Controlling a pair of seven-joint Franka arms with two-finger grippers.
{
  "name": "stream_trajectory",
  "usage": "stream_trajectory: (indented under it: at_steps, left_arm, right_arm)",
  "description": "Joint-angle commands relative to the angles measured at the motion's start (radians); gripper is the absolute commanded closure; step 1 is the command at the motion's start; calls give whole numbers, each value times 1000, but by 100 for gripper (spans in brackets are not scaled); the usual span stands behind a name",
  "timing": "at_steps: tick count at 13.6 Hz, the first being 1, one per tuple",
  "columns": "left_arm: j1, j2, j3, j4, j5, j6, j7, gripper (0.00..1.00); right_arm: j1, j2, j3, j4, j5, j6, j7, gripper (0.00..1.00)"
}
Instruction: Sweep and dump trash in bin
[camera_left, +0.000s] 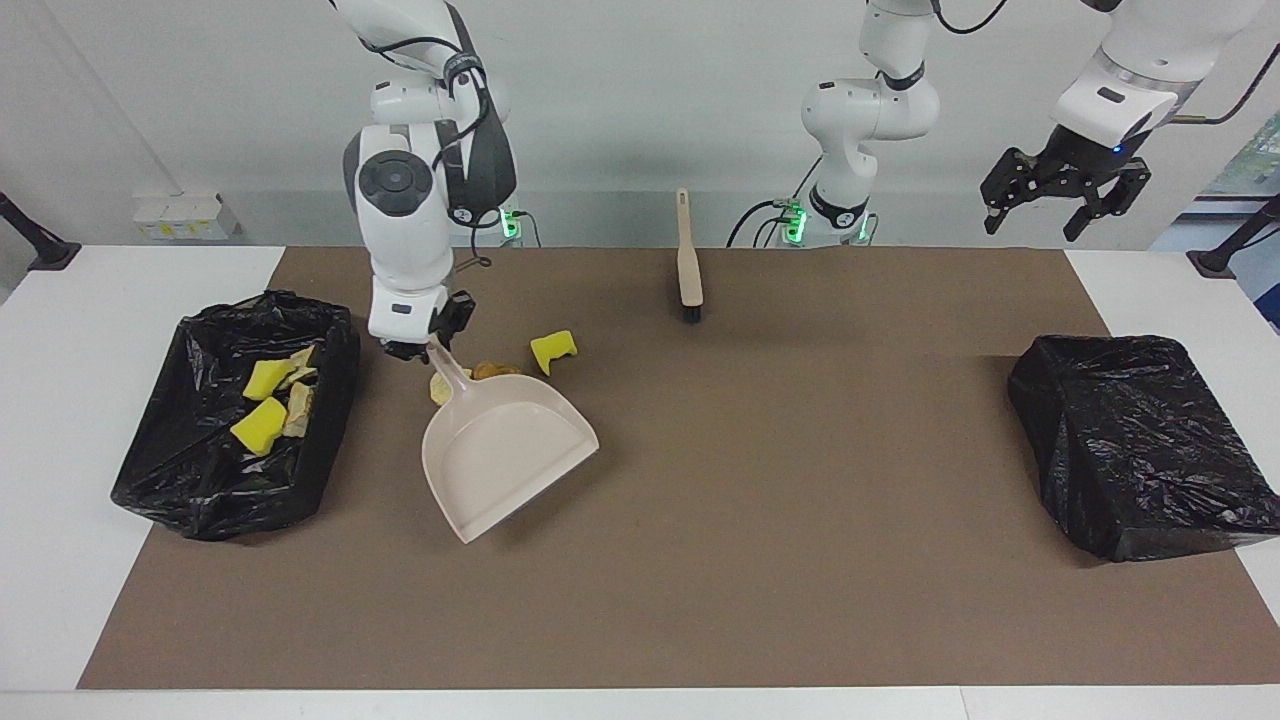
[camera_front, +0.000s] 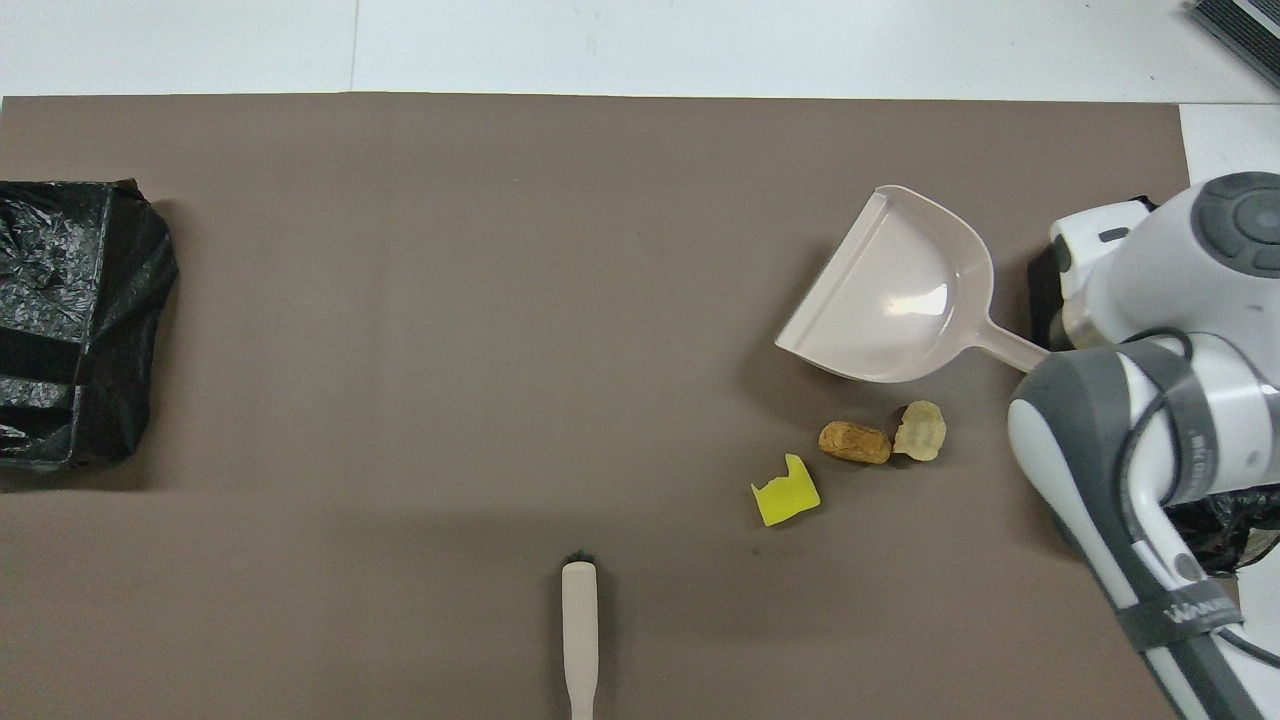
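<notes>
My right hand (camera_left: 432, 343) clamped on dustpan (camera_left: 508, 450) handle, pan tilted above brown mat (camera_left: 760, 520), over spot beside loose trash. My left hand (camera_left: 1062, 195) up in air, fingers spread, empty, waiting above left-arm end of surface. Three scraps on mat: yellow sponge chunk (camera_front: 786, 492), brown lump (camera_front: 854, 442), pale lump (camera_front: 920, 431) touching brown one. More trash (camera_left: 268, 405) in open black bin (camera_left: 205, 490) at right-arm end. Second bin (camera_left: 1140, 450) at left-arm end. Brush (camera_left: 687, 262) lies near robots, untouched.
</notes>
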Motion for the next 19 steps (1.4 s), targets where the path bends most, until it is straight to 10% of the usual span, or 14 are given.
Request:
stream_trajectory:
  at_steps: [1, 9, 19]
  left_arm:
    - [22, -5, -16, -2, 8, -7, 7, 0]
    - [22, -5, -16, -2, 8, -7, 7, 0]
    - [22, -5, -16, -2, 8, -7, 7, 0]
  right_arm:
    - [109, 24, -5, -4, 51, 63, 286, 100]
    - [372, 245, -5, 177, 186, 185, 793, 100]
    - [454, 418, -4, 355, 241, 194, 948, 100]
